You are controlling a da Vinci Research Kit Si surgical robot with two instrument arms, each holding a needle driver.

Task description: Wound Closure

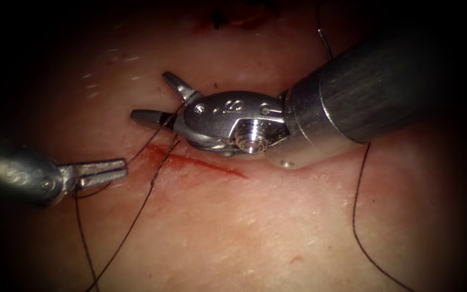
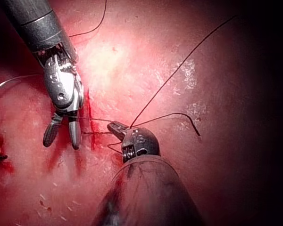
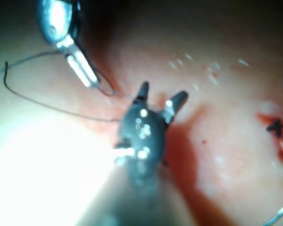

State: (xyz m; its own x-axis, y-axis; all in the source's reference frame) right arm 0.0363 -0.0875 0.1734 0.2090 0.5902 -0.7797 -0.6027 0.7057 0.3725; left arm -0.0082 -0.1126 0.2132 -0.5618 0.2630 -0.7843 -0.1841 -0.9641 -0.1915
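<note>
Here the left tool [image 1: 115,168] pinches thread [image 1: 136,216]; the right tool [image 1: 155,100], jaws spread, straddles it.

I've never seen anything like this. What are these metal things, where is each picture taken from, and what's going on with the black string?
This is a surgical practice robot stitching a cut in pork belly, the tissue. One picture looks down from an endoscope; the other two come from cameras near each arm's wrist. The left arm's tool, left of the cut, has its jaws shut on the black thread. The right arm's tool, on the big shaft from the right, has its jaws open and holds nothing, with thread running past its tips. Red fluid marks the cut. A finished stitch sits farther along. I cannot make out a needle for certain.
</note>
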